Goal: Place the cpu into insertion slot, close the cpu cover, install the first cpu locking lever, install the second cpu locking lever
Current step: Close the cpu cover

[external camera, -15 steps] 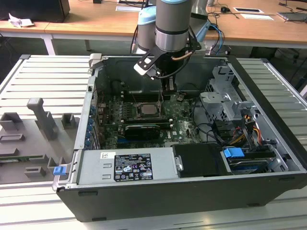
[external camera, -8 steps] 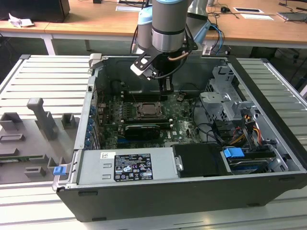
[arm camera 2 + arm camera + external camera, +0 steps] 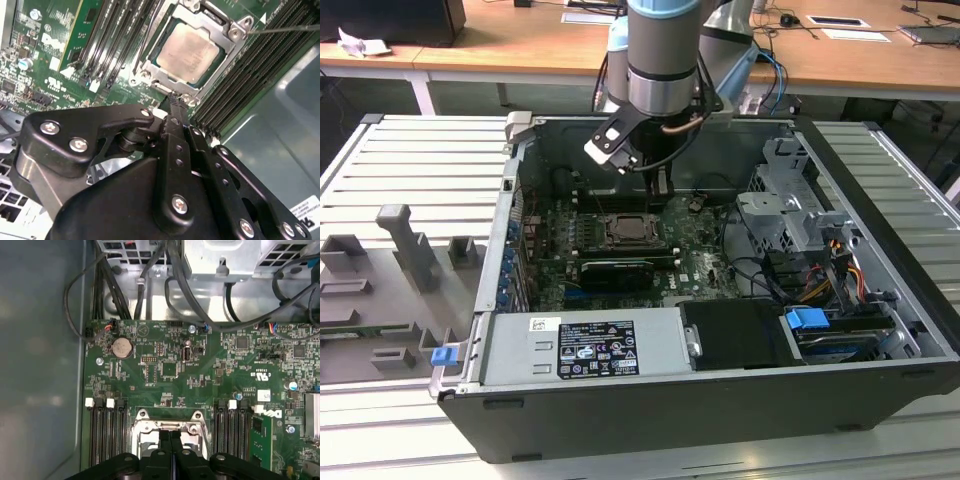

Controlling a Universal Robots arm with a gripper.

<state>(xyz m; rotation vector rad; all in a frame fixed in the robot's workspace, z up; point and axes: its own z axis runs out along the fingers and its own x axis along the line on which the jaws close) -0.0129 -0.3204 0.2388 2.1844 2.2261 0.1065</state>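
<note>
while the cpu [image 3: 187, 46] sits under the cpu cover [image 3: 226, 50], the gripper [image 3: 173, 102] hovers near, jaws pressed together.

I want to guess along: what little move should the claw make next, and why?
Probably slide the shut claw toward the thin lever: the chip already sits in its slot, the cover looks closed around it, and the lever seems unlatched.

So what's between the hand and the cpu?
In the second wrist view, just the near edge of the cpu cover, which frames the cpu. The hand sits shut at that edge.
</note>
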